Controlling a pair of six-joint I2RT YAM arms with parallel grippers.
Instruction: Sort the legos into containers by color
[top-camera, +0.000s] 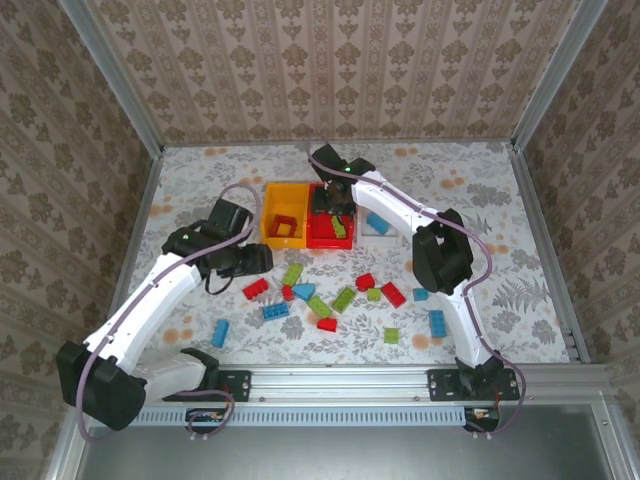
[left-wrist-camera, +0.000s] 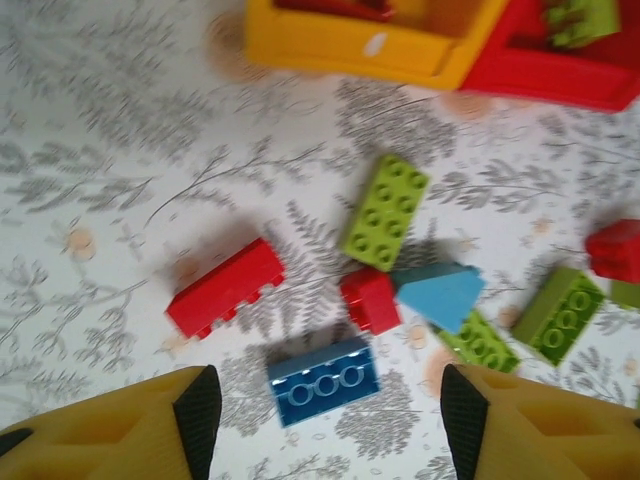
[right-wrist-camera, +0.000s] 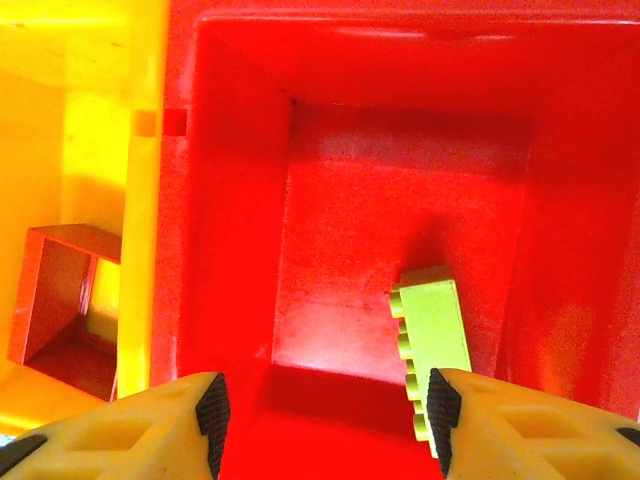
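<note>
Three containers (top-camera: 280, 242) stand side by side behind loosely scattered legos (top-camera: 343, 298).

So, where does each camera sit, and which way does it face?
Top external: above and behind, looking down at the table; left arm and right arm show.
Left wrist: facing down at loose legos; left gripper open at the bottom.
Right wrist: facing down into the red bin with a green brick; right gripper open.
Shared: all views show the red bin beside the orange-yellow bin.
</note>
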